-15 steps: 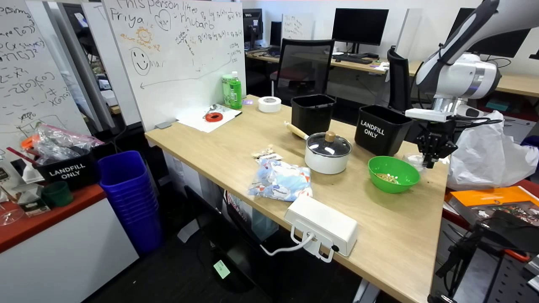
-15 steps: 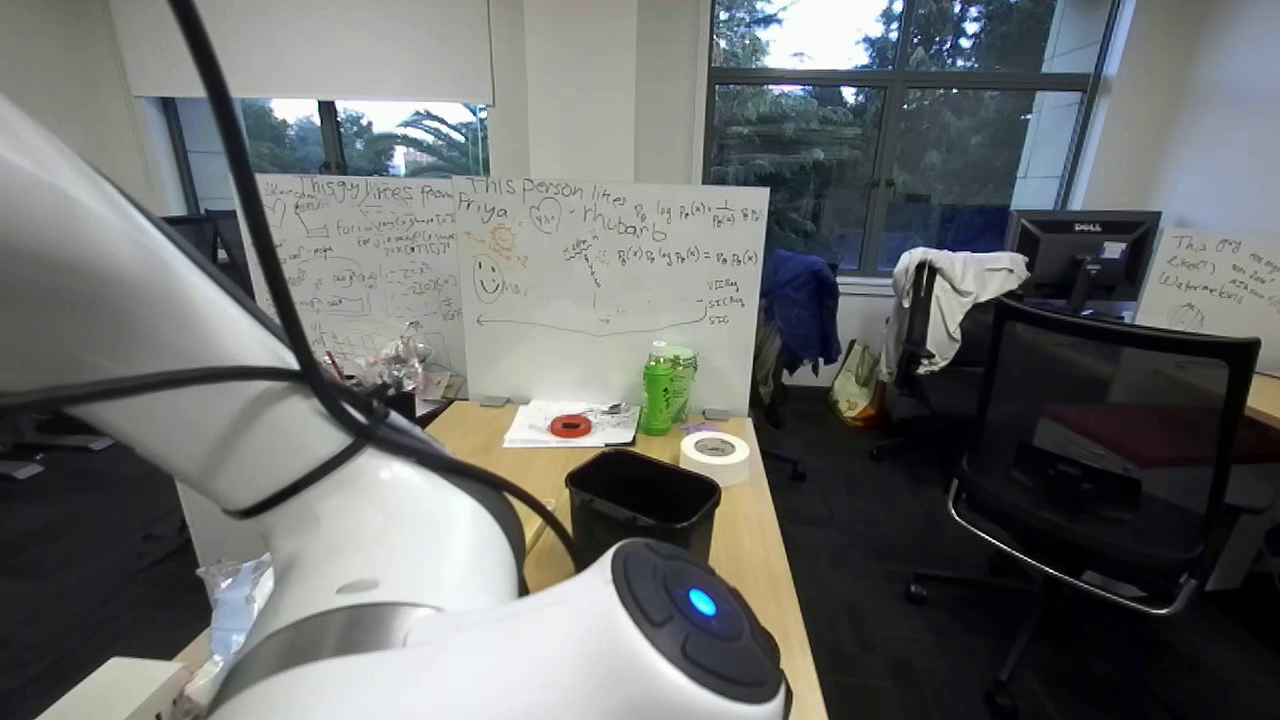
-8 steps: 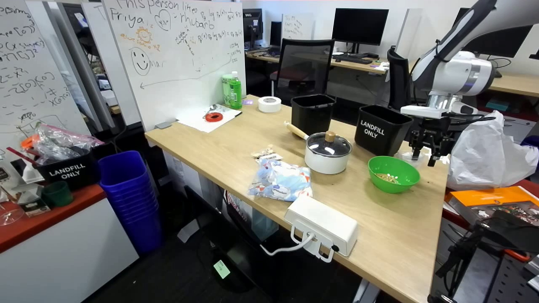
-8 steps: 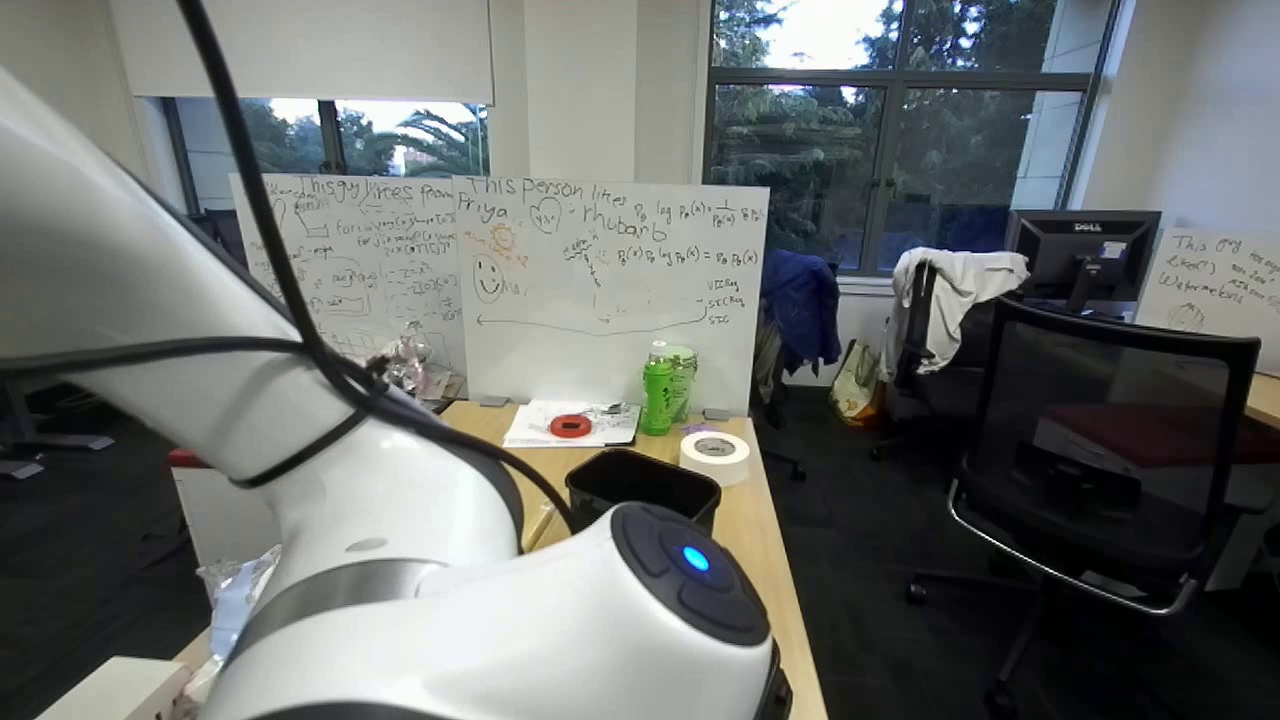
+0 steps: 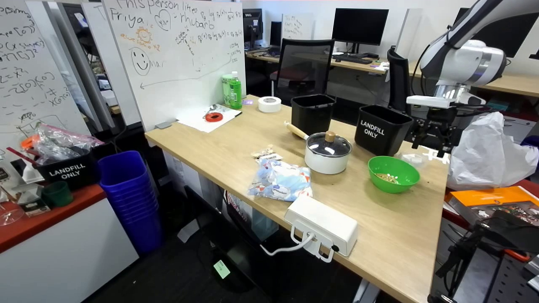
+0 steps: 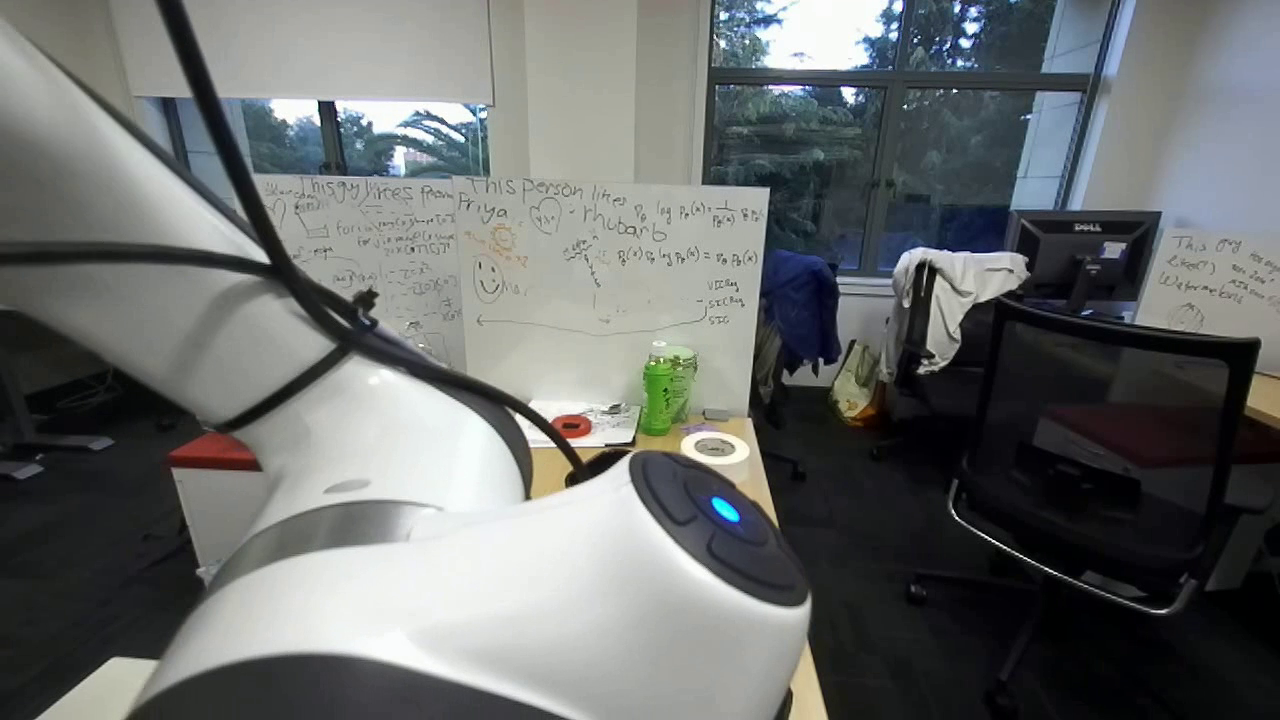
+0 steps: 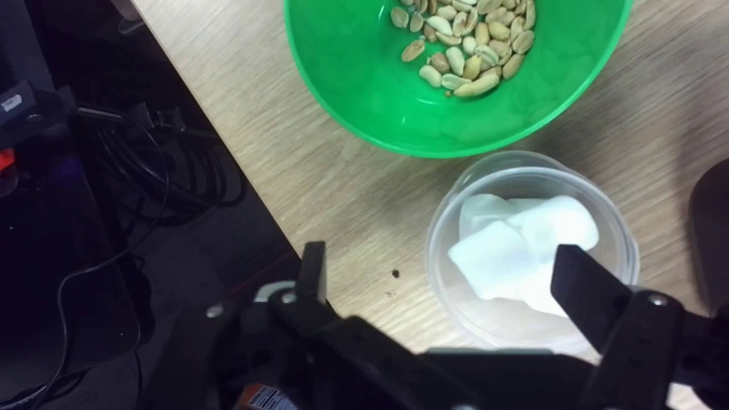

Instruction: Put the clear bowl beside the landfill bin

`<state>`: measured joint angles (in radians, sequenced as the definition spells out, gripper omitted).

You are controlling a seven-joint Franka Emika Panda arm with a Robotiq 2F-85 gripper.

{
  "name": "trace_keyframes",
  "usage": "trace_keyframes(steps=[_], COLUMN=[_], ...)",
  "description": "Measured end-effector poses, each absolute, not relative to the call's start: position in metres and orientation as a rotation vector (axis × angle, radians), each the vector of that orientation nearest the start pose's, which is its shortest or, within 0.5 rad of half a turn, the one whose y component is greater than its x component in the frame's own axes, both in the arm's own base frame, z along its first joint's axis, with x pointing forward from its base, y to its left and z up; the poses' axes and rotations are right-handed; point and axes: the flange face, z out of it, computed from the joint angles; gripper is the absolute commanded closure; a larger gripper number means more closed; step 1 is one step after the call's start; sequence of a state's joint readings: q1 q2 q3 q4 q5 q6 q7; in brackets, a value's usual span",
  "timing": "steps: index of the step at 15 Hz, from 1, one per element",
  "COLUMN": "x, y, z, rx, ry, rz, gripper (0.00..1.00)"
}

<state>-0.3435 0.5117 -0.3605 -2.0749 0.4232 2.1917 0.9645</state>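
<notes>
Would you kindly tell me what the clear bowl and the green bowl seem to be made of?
The clear bowl is probably smooth plastic, judging by its see-through wall; glass isn't ruled out. The green bowl looks like glossy plastic, given its even colour and highlights.

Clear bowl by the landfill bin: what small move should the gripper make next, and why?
Probably raise the open gripper straight up, away from the clear bowl. The bowl appears to stand beside the landfill bin, as the task wants, unheld, and in the wrist view one finger overlaps it, so a sideways move could knock it.
</notes>
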Motion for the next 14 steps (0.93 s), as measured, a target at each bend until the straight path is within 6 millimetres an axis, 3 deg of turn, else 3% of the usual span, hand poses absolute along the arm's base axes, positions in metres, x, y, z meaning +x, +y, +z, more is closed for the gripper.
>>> trace_keyframes(steps=[9,14], x=[0.418,0.416], y=[-0.334,-0.332], z=[0.206,0.207], rx=[-1.887,-1.903], ry=[2.265,2.246], rz=[0.449,0.447], gripper=[0.0,0.0])
